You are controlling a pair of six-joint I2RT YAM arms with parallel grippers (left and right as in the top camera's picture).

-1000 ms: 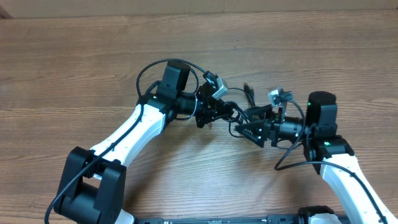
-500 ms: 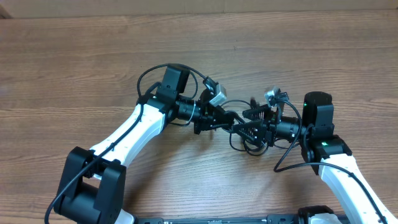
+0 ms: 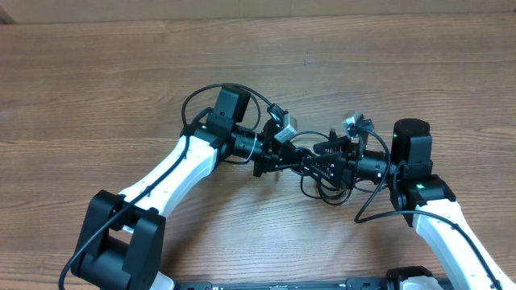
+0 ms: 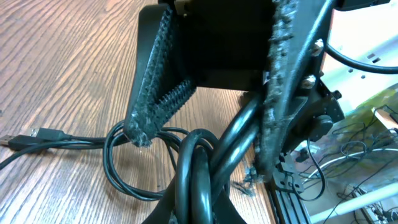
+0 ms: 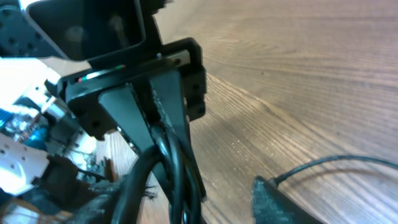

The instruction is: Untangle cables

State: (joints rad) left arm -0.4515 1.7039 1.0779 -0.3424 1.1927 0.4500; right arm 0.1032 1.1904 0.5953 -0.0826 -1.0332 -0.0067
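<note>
On the wooden table [image 3: 121, 80], near its middle and toward the robot's side, overhead view: item one, the cables [image 4: 186, 186], thin black cords bunched together and strung between the two arms' tips. Slack loops spill onto the tabletop just below the right arm's fingers. Seen from the left wrist, two or three strands cross and wrap over one another in the foreground. One round loop lies flat on the wood behind them, and a cord runs leftward from it to a small black plug [image 4: 38, 134] resting on the table. Item two, the left gripper [image 3: 294, 159]: reaching in from the lower left, jaws closed tight on the bundle. The right wrist view shows the black cords emerging from between its pressed-together fingers. Item three, the right gripper [image 4: 200, 149]: facing the left one almost tip to tip, jaws standing apart and straddling the cords without clamping them. One ribbed finger [image 4: 158, 93] hangs with its tip at the flat loop, clear of the crossed strands, while the other lies against the strands on the opposite side. Whether that contact presses the cords cannot be told. Both arms are white with black joints.
</note>
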